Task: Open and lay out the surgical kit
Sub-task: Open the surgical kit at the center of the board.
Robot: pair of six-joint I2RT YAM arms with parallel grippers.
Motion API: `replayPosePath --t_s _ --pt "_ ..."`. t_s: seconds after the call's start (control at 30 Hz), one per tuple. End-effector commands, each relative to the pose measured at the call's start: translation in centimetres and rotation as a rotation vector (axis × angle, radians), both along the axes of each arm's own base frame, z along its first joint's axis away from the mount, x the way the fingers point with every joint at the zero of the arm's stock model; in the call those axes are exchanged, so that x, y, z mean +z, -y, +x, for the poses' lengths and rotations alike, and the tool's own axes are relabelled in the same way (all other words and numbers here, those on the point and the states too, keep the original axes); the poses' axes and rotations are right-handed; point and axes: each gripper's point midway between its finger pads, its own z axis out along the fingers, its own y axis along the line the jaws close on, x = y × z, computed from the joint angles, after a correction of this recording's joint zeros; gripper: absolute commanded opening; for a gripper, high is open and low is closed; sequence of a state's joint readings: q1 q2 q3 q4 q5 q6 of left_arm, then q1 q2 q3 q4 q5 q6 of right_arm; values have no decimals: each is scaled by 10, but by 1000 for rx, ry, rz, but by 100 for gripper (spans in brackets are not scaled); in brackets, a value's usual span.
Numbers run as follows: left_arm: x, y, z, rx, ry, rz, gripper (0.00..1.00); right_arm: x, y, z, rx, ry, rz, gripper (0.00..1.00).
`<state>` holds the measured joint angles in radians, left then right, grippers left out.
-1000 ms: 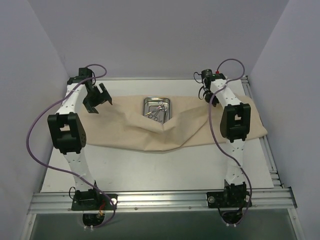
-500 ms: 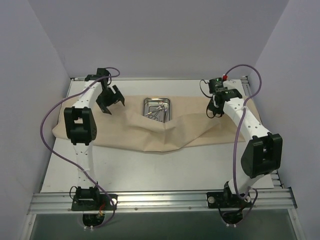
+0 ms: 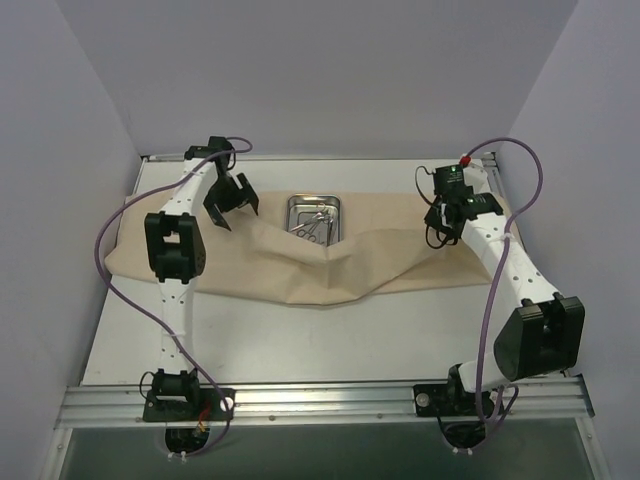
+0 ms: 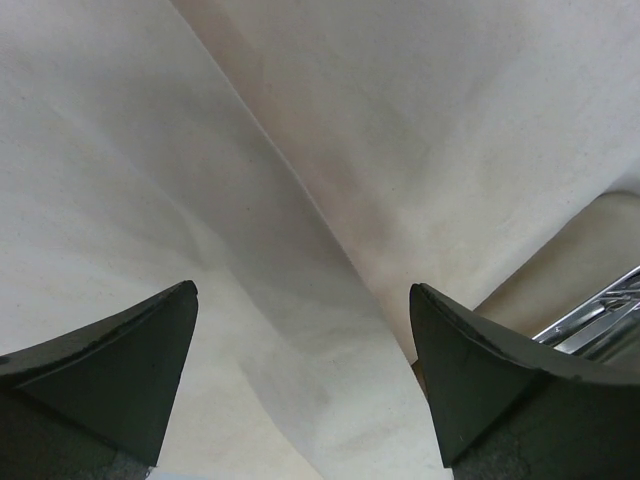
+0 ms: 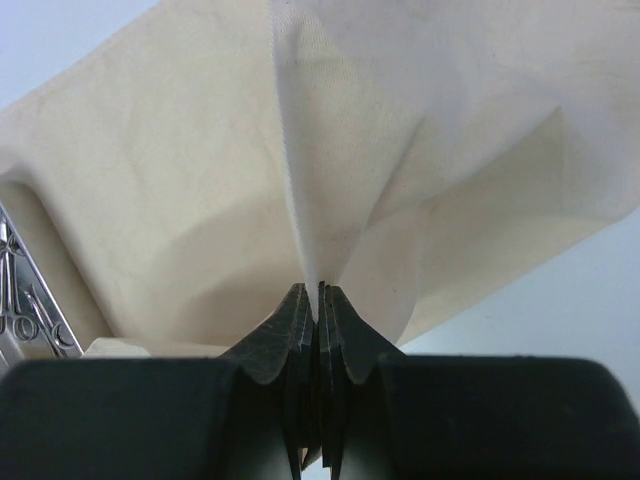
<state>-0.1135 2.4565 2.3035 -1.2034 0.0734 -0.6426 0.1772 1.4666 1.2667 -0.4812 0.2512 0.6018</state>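
Observation:
The beige wrapping cloth [image 3: 300, 265] lies spread across the table, creased and rumpled in the middle. The small steel tray [image 3: 296, 212] sits at its back middle, with thin silver forceps [image 3: 315, 226] in it. My left gripper [image 3: 232, 205] is open and empty just above the cloth [image 4: 300, 180], left of the tray, whose rim [image 4: 590, 325] shows in the left wrist view. My right gripper [image 3: 440, 222] is shut on a pinched fold of the cloth [image 5: 330, 150] at the right. The tray edge [image 5: 25, 305] shows at far left of the right wrist view.
The white table top [image 3: 330, 340] has a metal rail [image 3: 320, 400] along its near edge, where both arm bases are bolted. Grey walls enclose the left, back and right. Purple cables loop off both arms.
My left gripper has moved right, toward the tray. My right gripper has moved right and slightly nearer with the cloth pinched in it; its elbow swung out to the right. The cloth's left end now lies uncovered.

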Motion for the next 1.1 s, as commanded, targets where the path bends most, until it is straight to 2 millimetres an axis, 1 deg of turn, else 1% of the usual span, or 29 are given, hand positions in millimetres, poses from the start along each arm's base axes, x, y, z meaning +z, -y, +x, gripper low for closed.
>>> replayPosePath --t_s 0.0,0.03,0.07,0.13,0.17,0.23,0.27,0.33,0.37,0.4,0.43,0.5,0.53,0.57,0.6,0.63,0.67,0.7,0.73,0.77,0.8,0.83,0.87,0.9,0.93,0.97,1.0,1.03,1.07 --pt "6 4 -8 -37 -21 31 96 9 2 -8 6 32 6 0" --pt "3 5 -10 -45 -29 36 96 11 4 -10 3 39 7 0" --pt "2 7 -10 -51 -32 35 93 12 4 -11 7 42 6 0" --pt "1 6 -11 -56 -38 34 83 16 7 -13 1 56 7 0" --pt "1 5 -12 -57 -39 36 72 18 10 -13 -4 61 10 0" --pt "4 3 -13 -65 -35 44 58 18 13 -14 -8 51 16 0" --pt "5 0 -12 -66 -31 48 41 17 17 -15 -18 46 15 0" --pt "13 -7 -15 -81 -21 63 19 18 21 -15 -19 43 9 0" --pt "16 -13 -17 -81 -16 81 8 22 27 -14 -34 50 11 0" --pt "21 -15 -17 -94 4 85 2 24 31 -14 -34 47 6 0" --pt "29 -20 -27 -97 6 95 2 26 34 -14 -36 48 5 0" --pt "40 -33 -33 -82 42 141 2 34 45 -16 -63 57 0 0" --pt "67 -36 -40 -72 104 145 2 34 50 -18 -73 55 0 0" --pt "56 -41 -61 -62 58 154 2 32 53 -23 -81 43 2 0" --pt "65 -46 -63 -34 105 152 2 34 57 -28 -94 49 5 0" --pt "96 -48 -74 -15 187 147 2 35 58 -33 -95 49 9 0" --pt "84 -51 -91 6 170 143 2 34 67 -38 -120 45 13 0" --pt "92 -53 -99 21 200 133 2 34 66 -45 -116 51 25 0" --pt "119 -54 -112 34 282 109 2 35 68 -50 -124 50 25 0" --pt "111 -54 -126 43 276 100 2 35 69 -57 -138 44 31 0" --pt "134 -55 -138 56 354 86 2 39 71 -67 -150 65 35 0" --pt "140 -53 -147 60 380 64 2 40 72 -73 -164 82 38 0" --pt "144 -53 -151 66 415 54 2 40 71 -79 -185 99 57 0" --pt "135 -55 -167 79 401 52 2 51 71 -91 -195 154 66 0" --pt "153 -60 -179 105 470 48 2 41 71 -102 -208 148 71 0" --pt "156 -63 -186 120 500 47 2 40 71 -112 -221 154 71 0" --pt "158 -65 -195 131 526 42 2 52 71 -126 -236 228 82 0" --pt "161 -73 -214 162 562 44 2 45 74 -138 -256 232 69 0" --pt "160 -81 -223 193 573 51 2 46 76 -149 -271 252 66 0"
